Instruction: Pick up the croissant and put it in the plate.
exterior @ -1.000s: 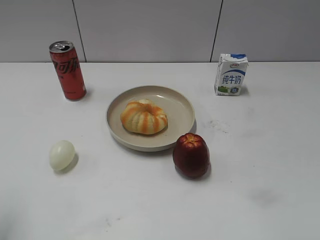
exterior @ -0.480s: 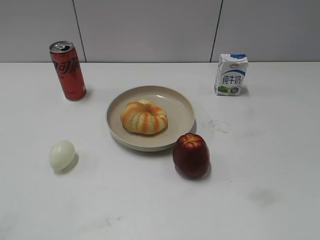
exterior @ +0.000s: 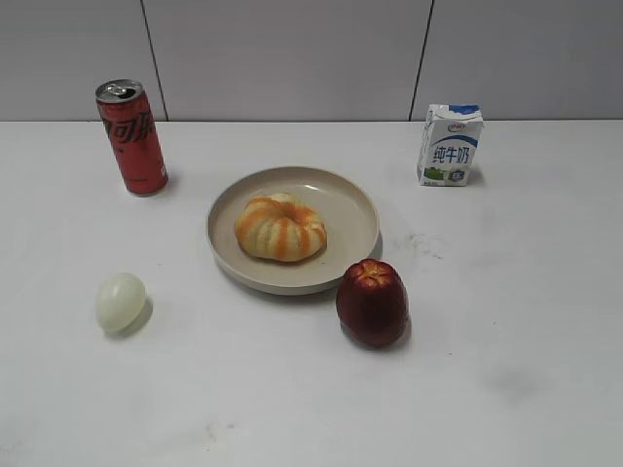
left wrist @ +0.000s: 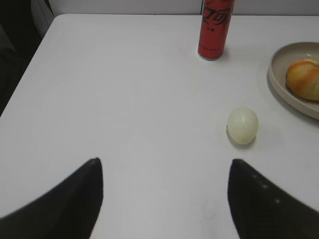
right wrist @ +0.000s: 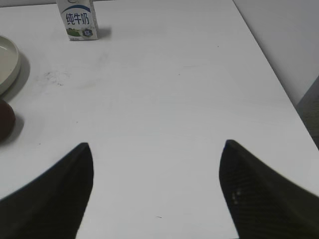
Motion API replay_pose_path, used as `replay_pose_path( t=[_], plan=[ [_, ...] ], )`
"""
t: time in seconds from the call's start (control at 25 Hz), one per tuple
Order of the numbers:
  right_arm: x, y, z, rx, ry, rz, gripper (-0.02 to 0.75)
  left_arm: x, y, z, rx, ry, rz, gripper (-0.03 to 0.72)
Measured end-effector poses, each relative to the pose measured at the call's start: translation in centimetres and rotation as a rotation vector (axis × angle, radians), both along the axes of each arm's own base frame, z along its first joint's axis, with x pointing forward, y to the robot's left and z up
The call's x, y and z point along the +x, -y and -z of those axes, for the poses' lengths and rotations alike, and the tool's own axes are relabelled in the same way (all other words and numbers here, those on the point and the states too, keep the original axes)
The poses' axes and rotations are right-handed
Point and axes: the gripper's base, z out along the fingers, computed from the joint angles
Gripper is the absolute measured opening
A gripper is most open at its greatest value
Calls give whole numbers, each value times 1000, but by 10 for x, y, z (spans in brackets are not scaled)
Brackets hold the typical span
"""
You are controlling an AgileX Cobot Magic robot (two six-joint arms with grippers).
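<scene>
A plain white table (exterior: pixel 506 292) backed by grey wall panels (exterior: pixel 292 58) is looking like a lab test bench, with a red soda can (exterior: pixel 131 136), a milk carton (exterior: pixel 450 145) and an egg (exterior: pixel 121 302) sitting spaced around the plate (exterior: pixel 346 209).

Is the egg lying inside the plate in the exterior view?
No, the egg lies on the bare table, left of the plate, and only the croissant sits in the plate.

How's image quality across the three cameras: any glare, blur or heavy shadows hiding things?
Exterior view: even light, soft short shadows, the striped round croissant sharp in the beige plate. Left wrist view: open left gripper is dark, featureless; pale egg slightly soft. Right wrist view: open right gripper equally silhouetted; blue-white milk carton legible.
</scene>
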Motion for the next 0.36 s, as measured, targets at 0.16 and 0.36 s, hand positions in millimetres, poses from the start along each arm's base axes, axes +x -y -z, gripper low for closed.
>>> replay_pose_path(
  t=[0.16,0.36],
  plan=[
    [0,0,0,0,0,0,593,-5,0,0,-1,30,-41,454],
    [0,0,0,0,0,0,593,-5,0,0,-2,33,-44,435]
  ],
)
